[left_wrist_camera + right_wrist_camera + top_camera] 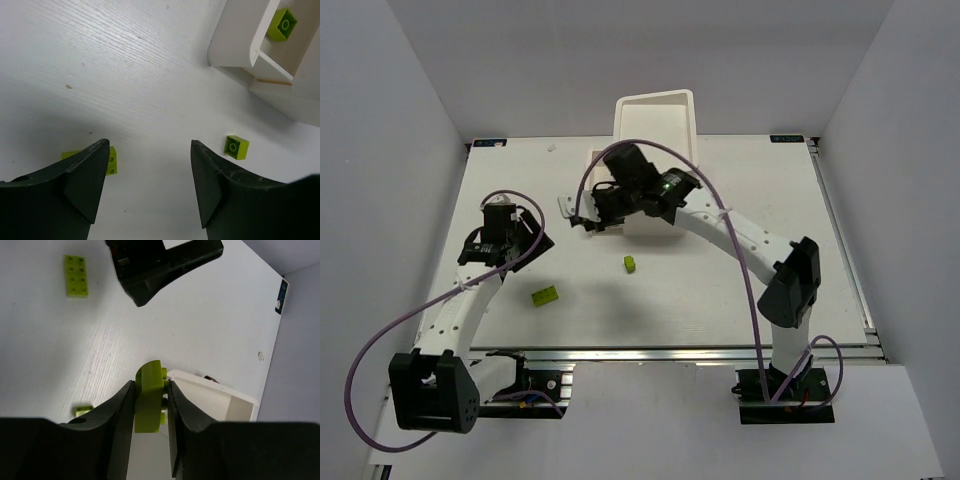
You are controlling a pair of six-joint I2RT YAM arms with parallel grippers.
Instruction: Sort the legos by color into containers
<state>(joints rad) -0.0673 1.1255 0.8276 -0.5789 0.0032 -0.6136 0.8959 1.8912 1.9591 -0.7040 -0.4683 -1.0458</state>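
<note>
White wood-grain table point(770, 290) carries a tall white boxy plastic cabinet point(655, 115) at the far edge, with one white pull-out drawer point(235, 45) drawn out and a small lime yellow-green studded brick point(281, 24) lying inside it. Right gripper point(150, 386) clamped on a lime curved-top brick point(148, 410), held above the table just beside the drawer rim; left gripper point(149, 145) hangs over bare table, jaws spread, nothing between. Loose on the table: long lime eight-stud brick point(546, 295), small square lime brick point(631, 264)
</note>
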